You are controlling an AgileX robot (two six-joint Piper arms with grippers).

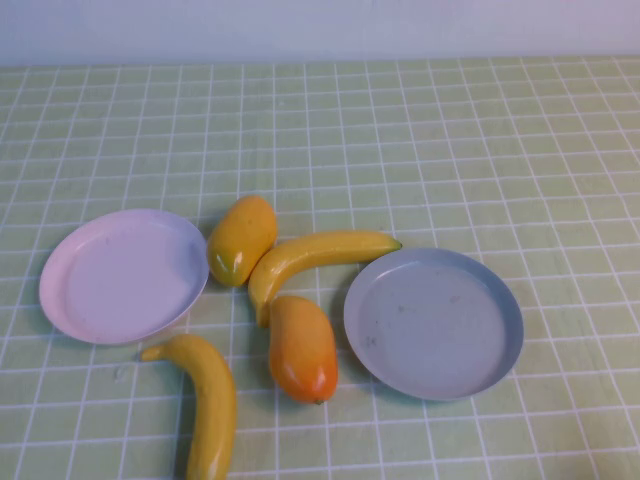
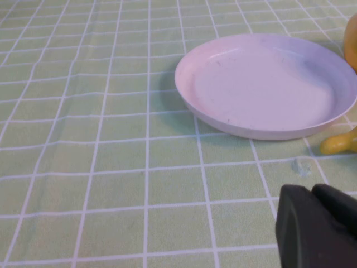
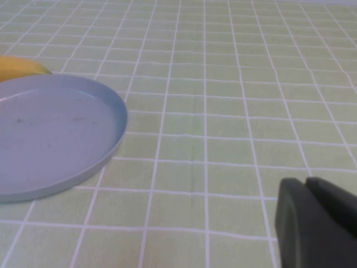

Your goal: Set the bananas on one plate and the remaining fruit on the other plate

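In the high view the pale pink plate [image 1: 122, 274] lies at the left and the grey-blue plate [image 1: 433, 322] at the right; both are bare. One banana [image 1: 315, 257] lies between them, another banana [image 1: 205, 400] at the front left. One mango-like fruit [image 1: 241, 239] lies beside the pink plate, the other [image 1: 302, 347] beside the grey-blue plate. Neither gripper shows in the high view. My left gripper [image 2: 313, 195] is shut and empty, near the pink plate [image 2: 268, 84] and a banana tip [image 2: 339, 143]. My right gripper [image 3: 308, 187] is shut and empty, beside the grey-blue plate [image 3: 50, 134].
A green checked cloth [image 1: 450, 150] covers the table. A pale wall [image 1: 320, 30] runs along the far edge.
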